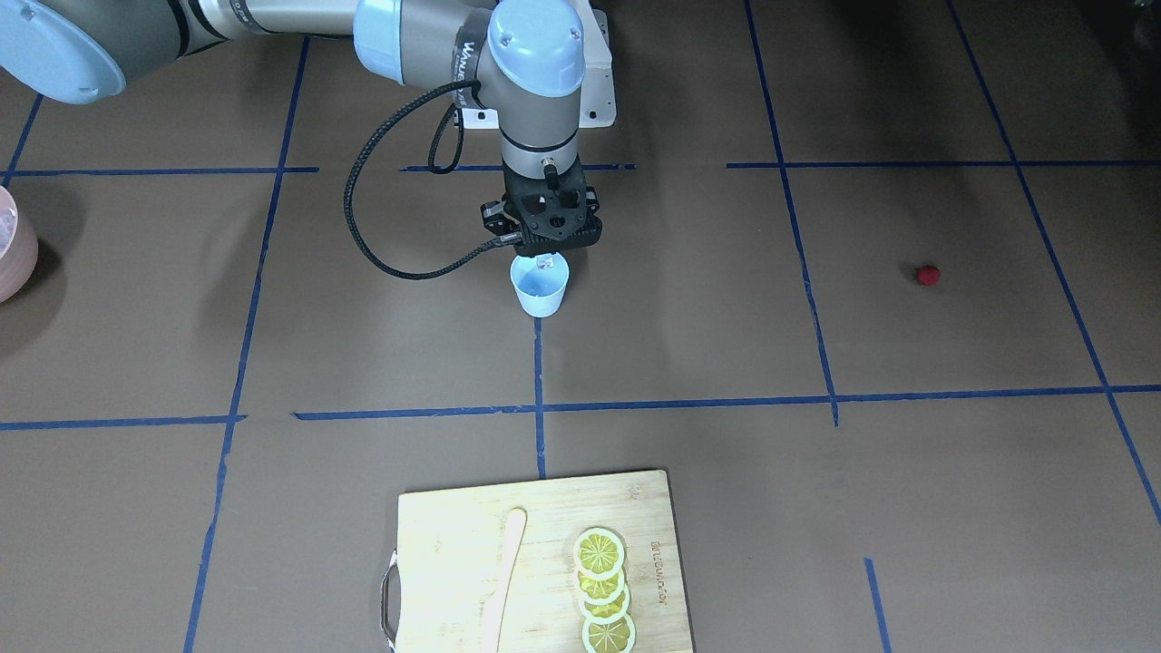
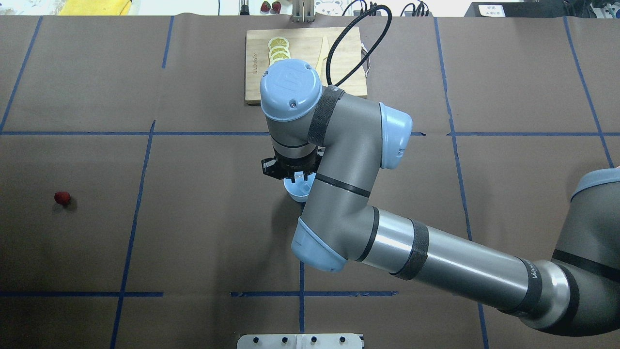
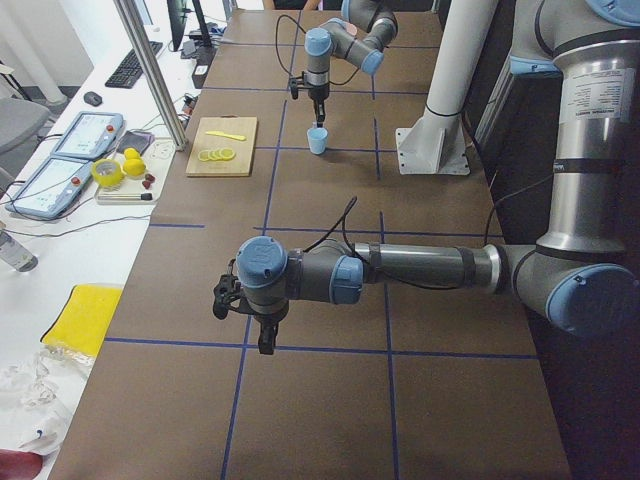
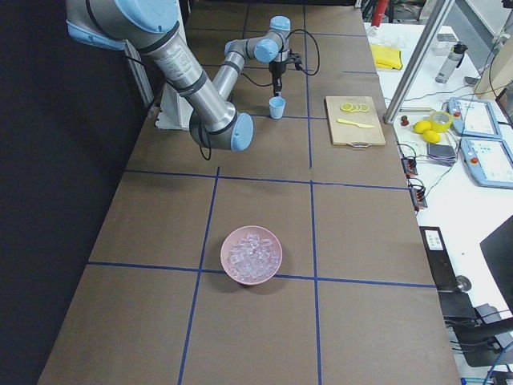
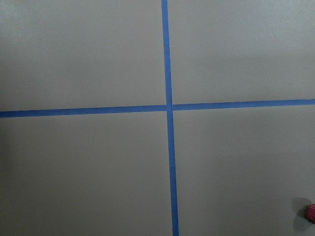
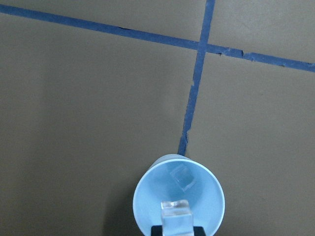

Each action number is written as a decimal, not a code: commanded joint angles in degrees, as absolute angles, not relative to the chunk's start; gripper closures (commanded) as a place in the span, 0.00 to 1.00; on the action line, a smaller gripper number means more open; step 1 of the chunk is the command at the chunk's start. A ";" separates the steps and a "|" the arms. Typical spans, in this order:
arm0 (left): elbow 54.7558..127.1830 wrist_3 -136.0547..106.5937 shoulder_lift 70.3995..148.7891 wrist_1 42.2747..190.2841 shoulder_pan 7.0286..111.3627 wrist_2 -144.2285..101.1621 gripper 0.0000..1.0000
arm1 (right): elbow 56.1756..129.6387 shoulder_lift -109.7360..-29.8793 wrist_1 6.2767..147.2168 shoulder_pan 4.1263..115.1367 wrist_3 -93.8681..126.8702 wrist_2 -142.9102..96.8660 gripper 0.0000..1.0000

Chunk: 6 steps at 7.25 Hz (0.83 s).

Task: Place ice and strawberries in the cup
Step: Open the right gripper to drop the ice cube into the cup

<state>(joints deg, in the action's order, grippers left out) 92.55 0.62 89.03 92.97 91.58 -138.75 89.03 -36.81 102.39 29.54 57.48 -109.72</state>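
Ice cube (image 6: 175, 212) clamped in R hand (image 6: 176, 229) over cup (image 6: 146, 196), 2nd cube (image 6: 182, 178) inside; pink bowl (image 4: 225, 255) holds ice (image 4: 252, 252).

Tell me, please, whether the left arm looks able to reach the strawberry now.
Probably yes: the strawberry lies alone on open table on the left arm's side, at the left wrist view's edge; nothing blocks it.

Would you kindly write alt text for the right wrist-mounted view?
The right gripper holds a clear glassy ice cube over the mouth of a small pale blue plastic cup; a second clear cube lies inside. The cup stands on a brown table crossed by blue tape lines.
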 commanded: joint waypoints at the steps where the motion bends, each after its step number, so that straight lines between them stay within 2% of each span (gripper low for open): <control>1: 92.46 0.62 89.12 92.90 91.50 -138.69 0.00 | 88.42 -36.83 102.13 29.27 57.48 -109.60 1.00; 2: 92.46 0.62 89.12 92.90 91.49 -138.78 0.00 | 88.42 -37.26 102.22 29.09 57.48 -109.43 0.98; 5: 92.46 0.62 89.12 92.90 91.49 -138.69 0.00 | 88.42 -37.35 102.13 28.92 57.48 -109.42 0.62; 6: 92.46 0.62 89.21 92.90 91.49 -138.69 0.00 | 88.42 -37.44 102.13 28.92 57.48 -109.42 0.48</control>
